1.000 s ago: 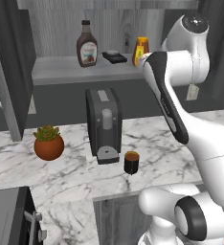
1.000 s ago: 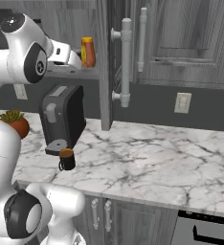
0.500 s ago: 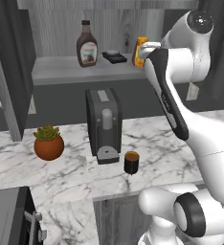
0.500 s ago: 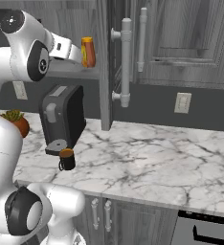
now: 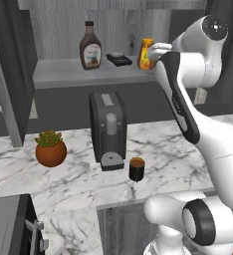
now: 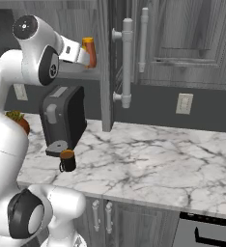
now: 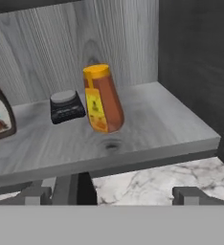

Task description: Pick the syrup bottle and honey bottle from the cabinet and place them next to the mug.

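The marble desk runs across the scene below the cabinet, a grey wood-grain recess with a pale shelf and dark side panels. On the desk, a dark coffee machine stands below the shelf, and a round terracotta plant pot with a green plant sits to its left, well apart from it. To the right of the recess hang an open cabinet door and a closed one beyond it, both with long bar handles.

The white arm reaches up to the right end of the shelf, and its jaws stand released, wide apart and holding nothing, just in front of the shelf edge with the honey bottle between and beyond them.

The syrup bottle stands upright on the left part of the shelf. The honey bottle stands on the right part, in the hand view leaning slightly, near the shelf's front edge and well apart from the syrup bottle. Between the two, closer to the honey bottle, lies a small flat dark scale. The mug stands on the desk just right of the coffee machine's front, near the desk's near edge.
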Available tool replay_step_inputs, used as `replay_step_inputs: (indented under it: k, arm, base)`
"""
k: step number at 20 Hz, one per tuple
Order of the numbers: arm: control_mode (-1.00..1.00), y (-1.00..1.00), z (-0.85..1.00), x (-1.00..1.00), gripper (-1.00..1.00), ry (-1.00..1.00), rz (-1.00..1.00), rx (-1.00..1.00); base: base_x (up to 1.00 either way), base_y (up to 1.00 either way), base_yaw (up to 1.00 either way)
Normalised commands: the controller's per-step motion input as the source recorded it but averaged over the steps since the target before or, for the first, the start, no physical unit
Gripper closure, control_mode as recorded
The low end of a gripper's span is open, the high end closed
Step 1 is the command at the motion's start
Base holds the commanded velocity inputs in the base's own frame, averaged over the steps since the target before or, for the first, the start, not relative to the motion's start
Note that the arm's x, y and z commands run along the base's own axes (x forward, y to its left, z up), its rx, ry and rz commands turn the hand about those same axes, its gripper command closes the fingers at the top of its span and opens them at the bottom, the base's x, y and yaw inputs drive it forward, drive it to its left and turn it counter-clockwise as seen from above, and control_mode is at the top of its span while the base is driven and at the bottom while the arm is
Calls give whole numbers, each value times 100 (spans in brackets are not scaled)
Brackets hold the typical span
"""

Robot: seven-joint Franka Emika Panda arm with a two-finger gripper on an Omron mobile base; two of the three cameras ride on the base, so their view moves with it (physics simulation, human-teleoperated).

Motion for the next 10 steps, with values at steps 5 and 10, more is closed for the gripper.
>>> replay_step_inputs:
  k: [5, 10]
  arm:
    - [-100, 0, 0, 40, -100, 0, 0, 0]
    - [-100, 0, 0, 21, -100, 0, 0, 0]
  base:
    - [0, 0, 0]
    - [0, 0, 0]
